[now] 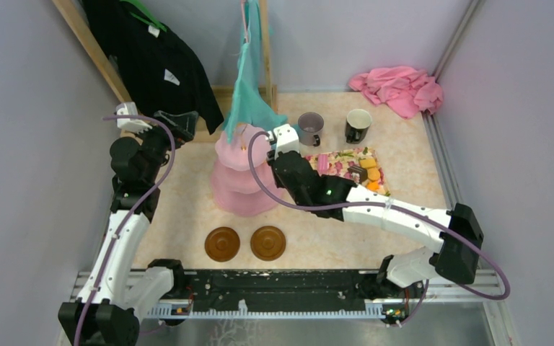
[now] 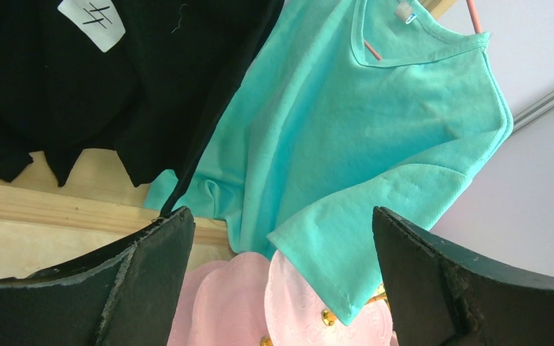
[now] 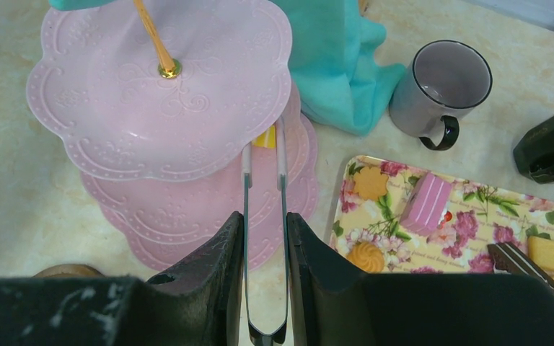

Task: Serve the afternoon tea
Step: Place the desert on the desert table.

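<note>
One yellow cake point(image 3: 264, 137), held in tongs point(image 3: 283, 173) gripped by the right tool point(image 3: 263, 225), should be set flat on the stand point(image 3: 159, 108); the left tool point(image 2: 281, 215) is held wide.

beige table point(image 1: 187, 209) bears stand point(image 1: 231, 189), tray point(image 1: 339, 153), grey mug point(image 1: 310, 127), black mug point(image 1: 358, 125), discs point(image 1: 222, 244), cloth point(image 1: 400, 90).

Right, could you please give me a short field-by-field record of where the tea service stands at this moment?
left pincer: open, empty, facing the teal shirt
right pincer: shut on the tongs
tongs: tips either side of a yellow cake at the stand, middle tier
tray: holds a pink cake and other cakes
mugs: grey mug and black mug, upright, beyond the tray
brown discs: two, bare, near the arms' bases
</note>
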Robot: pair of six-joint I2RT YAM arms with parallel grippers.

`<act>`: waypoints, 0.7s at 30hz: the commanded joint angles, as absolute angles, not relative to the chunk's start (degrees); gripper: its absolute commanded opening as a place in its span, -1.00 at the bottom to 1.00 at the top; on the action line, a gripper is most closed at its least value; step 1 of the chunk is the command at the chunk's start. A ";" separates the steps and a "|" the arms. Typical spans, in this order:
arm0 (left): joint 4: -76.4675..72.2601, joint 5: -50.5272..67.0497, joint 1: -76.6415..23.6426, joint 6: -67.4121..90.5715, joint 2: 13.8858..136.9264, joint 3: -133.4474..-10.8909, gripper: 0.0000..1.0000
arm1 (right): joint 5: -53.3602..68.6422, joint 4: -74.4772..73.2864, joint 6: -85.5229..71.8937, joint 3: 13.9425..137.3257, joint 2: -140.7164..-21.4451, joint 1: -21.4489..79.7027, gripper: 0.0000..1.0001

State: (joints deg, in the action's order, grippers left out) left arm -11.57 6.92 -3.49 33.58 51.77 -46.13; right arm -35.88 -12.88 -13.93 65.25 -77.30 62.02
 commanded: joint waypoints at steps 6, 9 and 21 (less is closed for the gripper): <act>-13.23 7.33 -3.57 33.16 51.92 -46.24 0.95 | -34.31 -7.44 -13.45 64.88 -77.51 60.69 -0.84; -13.44 7.46 -3.60 33.22 52.03 -46.12 0.95 | -34.19 -6.81 -13.45 64.29 -77.31 60.56 -0.84; -13.96 6.97 -3.87 33.08 52.06 -45.81 0.94 | -35.77 -3.54 -12.93 60.91 -75.33 59.69 -0.84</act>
State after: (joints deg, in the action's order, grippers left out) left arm -11.64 6.90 -3.64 33.58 52.14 -46.13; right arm -34.46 -8.45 -13.61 61.54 -77.97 60.93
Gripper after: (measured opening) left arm 0.974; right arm 0.247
